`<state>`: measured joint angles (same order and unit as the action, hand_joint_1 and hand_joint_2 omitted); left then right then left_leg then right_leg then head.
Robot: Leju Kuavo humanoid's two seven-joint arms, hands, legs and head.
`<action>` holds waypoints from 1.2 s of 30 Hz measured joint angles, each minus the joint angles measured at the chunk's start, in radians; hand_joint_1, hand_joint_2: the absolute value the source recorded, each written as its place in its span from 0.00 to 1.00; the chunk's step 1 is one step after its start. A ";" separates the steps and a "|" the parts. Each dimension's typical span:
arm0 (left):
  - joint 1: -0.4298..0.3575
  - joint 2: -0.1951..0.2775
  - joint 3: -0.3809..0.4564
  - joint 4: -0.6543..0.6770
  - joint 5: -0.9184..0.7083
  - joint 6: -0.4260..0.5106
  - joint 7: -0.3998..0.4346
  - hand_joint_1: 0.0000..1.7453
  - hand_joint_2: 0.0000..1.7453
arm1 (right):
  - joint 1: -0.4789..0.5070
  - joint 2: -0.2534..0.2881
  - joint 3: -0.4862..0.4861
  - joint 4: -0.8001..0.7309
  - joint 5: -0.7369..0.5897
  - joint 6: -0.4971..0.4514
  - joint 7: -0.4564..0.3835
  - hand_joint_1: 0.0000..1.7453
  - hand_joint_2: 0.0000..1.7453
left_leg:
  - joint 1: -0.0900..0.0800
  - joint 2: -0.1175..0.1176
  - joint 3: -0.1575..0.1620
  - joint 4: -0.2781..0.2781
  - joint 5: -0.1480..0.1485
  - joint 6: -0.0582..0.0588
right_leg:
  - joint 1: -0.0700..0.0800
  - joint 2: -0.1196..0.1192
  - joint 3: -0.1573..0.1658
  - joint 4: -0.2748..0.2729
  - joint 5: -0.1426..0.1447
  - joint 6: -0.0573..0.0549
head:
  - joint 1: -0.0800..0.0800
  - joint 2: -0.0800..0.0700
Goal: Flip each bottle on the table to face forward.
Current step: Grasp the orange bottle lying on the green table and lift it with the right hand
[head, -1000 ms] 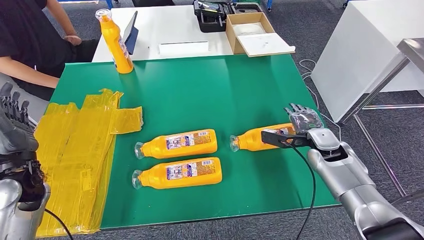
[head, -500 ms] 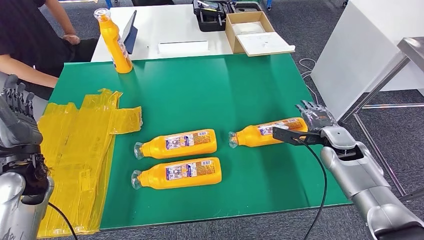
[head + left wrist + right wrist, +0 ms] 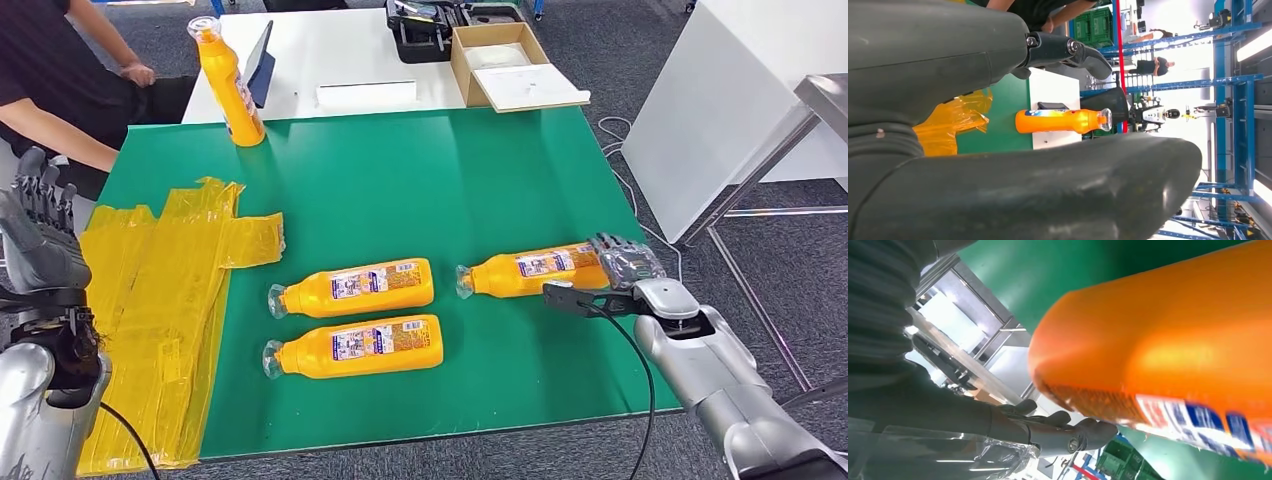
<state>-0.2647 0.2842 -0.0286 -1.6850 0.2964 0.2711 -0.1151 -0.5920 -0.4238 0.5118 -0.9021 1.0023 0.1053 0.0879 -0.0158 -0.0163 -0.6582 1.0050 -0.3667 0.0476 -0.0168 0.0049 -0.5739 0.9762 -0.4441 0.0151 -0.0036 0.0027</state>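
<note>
The right hand [image 3: 622,262] was found at the near right edge of the green worktop [image 3: 480,180], at the base end of the rightmost lying bottle [image 3: 530,270]. In the right wrist view the bottle's orange base [image 3: 1158,350] was seen close over the fingers [image 3: 1063,432], which lay stretched beneath it with a gap showing; no grip could be confirmed, and whether the hand touched the base could not be told. The fingers were apart rather than closed on it.

The bottle's long axis ran away from that hand toward the robot's left, cap end far from the hand, base end just beside it. Its label was turned upward. It was judged that any coming roll would have to be made about this axis, from the base end.

Further to the hand's left, two more bottles were lying parallel, one nearer the front edge [image 3: 355,346] and one just beyond it [image 3: 352,287], caps also pointing left. Both lay between the two hands, somewhat nearer the right.

The left hand [image 3: 38,240] was held raised off the worktop's left side, fingers spread, nothing in it, beside the yellow plastic sheet [image 3: 150,300].

Farthest away, at the far left corner, a fourth bottle [image 3: 228,85] stood upright, near a seated person [image 3: 50,70].
</note>
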 joint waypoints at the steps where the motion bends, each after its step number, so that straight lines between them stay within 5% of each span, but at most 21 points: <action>1: 0.001 0.000 0.000 0.000 0.000 0.000 0.000 0.00 0.00 | 0.000 0.001 0.002 0.002 0.001 0.000 0.000 0.00 1.00 | 0.000 0.000 0.000 0.000 0.000 0.000 | 0.000 0.000 0.000 0.000 0.000 0.000 | 0.000 0.000; 24: 0.125 0.062 0.003 -0.029 0.054 -0.025 -0.041 0.00 0.00 | 0.010 0.066 0.067 0.015 0.052 0.017 0.044 0.00 1.00 | 0.002 0.000 0.001 0.000 0.000 0.000 | 0.000 0.000 0.001 0.000 0.000 0.000 | 0.000 0.000; 28: 0.143 0.068 0.003 -0.051 0.055 -0.021 -0.041 0.00 0.00 | 0.045 0.077 0.053 -0.035 0.076 0.048 0.069 0.97 1.00 | 0.002 0.000 0.002 0.000 -0.001 -0.001 | 0.000 0.000 0.001 0.000 0.000 -0.001 | 0.000 0.000; 36: 0.162 0.068 0.005 -0.082 0.058 -0.011 -0.035 0.00 0.00 | 0.093 0.088 0.013 -0.099 0.099 0.093 0.058 1.00 1.00 | 0.002 0.001 0.006 0.000 -0.002 -0.002 | 0.000 0.000 0.004 -0.001 -0.001 -0.001 | 0.000 0.000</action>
<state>-0.1028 0.3521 -0.0240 -1.7669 0.3546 0.2597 -0.1499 -0.4995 -0.3363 0.5246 -1.0010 1.1012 0.1987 0.1454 -0.0138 -0.0157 -0.6518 1.0046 -0.3686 0.0461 -0.0164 0.0050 -0.5699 0.9757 -0.4449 0.0143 -0.0033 0.0027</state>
